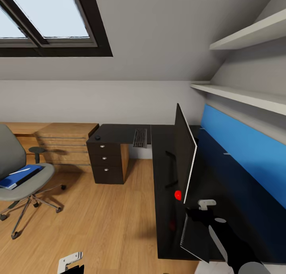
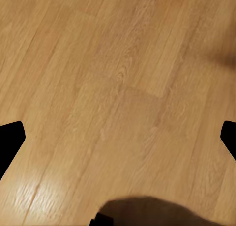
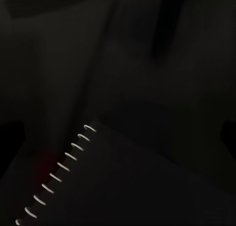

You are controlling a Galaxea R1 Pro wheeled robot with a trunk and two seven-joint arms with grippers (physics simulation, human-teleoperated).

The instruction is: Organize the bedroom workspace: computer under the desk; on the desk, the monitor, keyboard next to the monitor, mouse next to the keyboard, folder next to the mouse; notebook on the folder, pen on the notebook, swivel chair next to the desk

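While both hands' grip cannot be told, open floor separates swivel chair from desk.

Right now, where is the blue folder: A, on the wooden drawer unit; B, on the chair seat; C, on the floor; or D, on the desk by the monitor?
B: the folder lies on the grey seat of the chair, a white pen across it.

Right gripper extended forward, left gripper lowered
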